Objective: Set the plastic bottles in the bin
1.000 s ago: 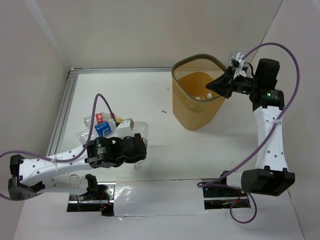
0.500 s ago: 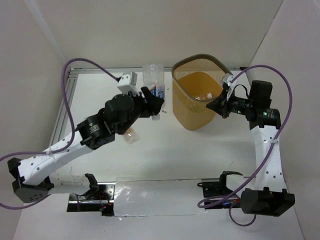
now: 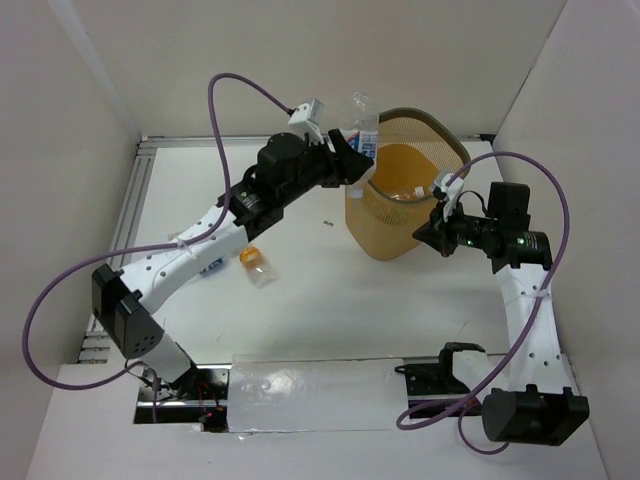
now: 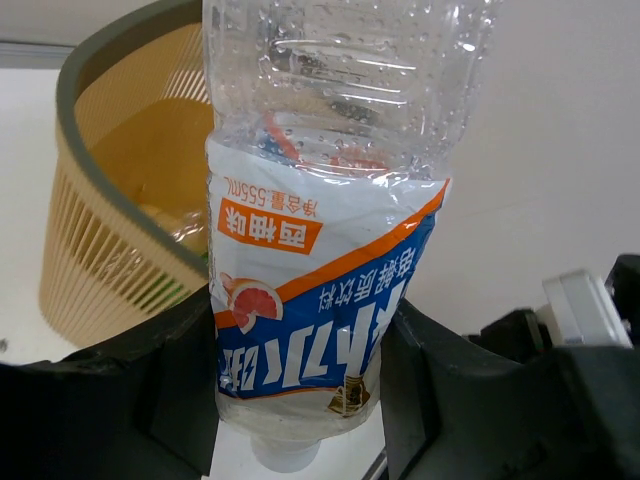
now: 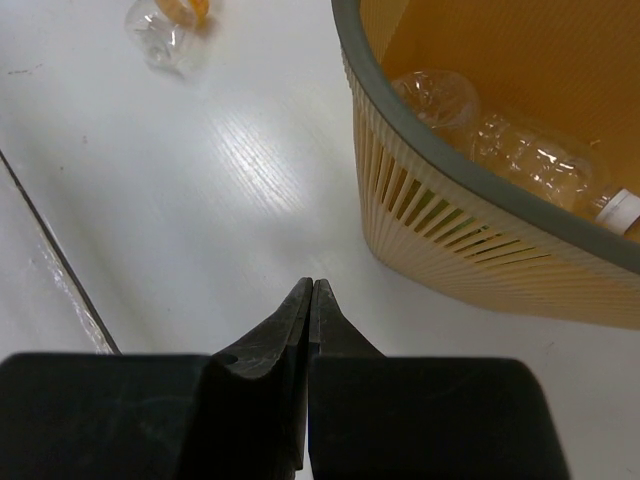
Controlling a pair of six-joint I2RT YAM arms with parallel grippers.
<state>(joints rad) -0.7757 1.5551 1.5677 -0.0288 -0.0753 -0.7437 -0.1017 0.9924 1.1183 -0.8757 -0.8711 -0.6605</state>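
My left gripper (image 3: 352, 160) is shut on a see-through bottle (image 3: 362, 120) with a blue, orange and white label, held high at the bin's left rim; in the left wrist view the bottle (image 4: 320, 250) stands between my fingers, cap down. The orange-yellow mesh bin (image 3: 362, 215) stands at the back right with clear bottles (image 5: 520, 150) inside it. My right gripper (image 3: 420, 232) is shut and empty, well above the table beside the bin's right wall; its fingertips (image 5: 311, 290) are pressed together. An orange-capped bottle (image 3: 254, 264) lies on the table, also in the right wrist view (image 5: 165, 30).
A blue-labelled bottle (image 3: 210, 268) peeks out under my left arm. A silver strip (image 3: 310, 390) runs along the table's near edge between the arm bases. White walls close in the table on the left, back and right.
My left arm has lifted the blue-labelled bottle from the pile at the left and carried it right and back to the bin's rim. My right gripper has dropped from above the bin to beside it.
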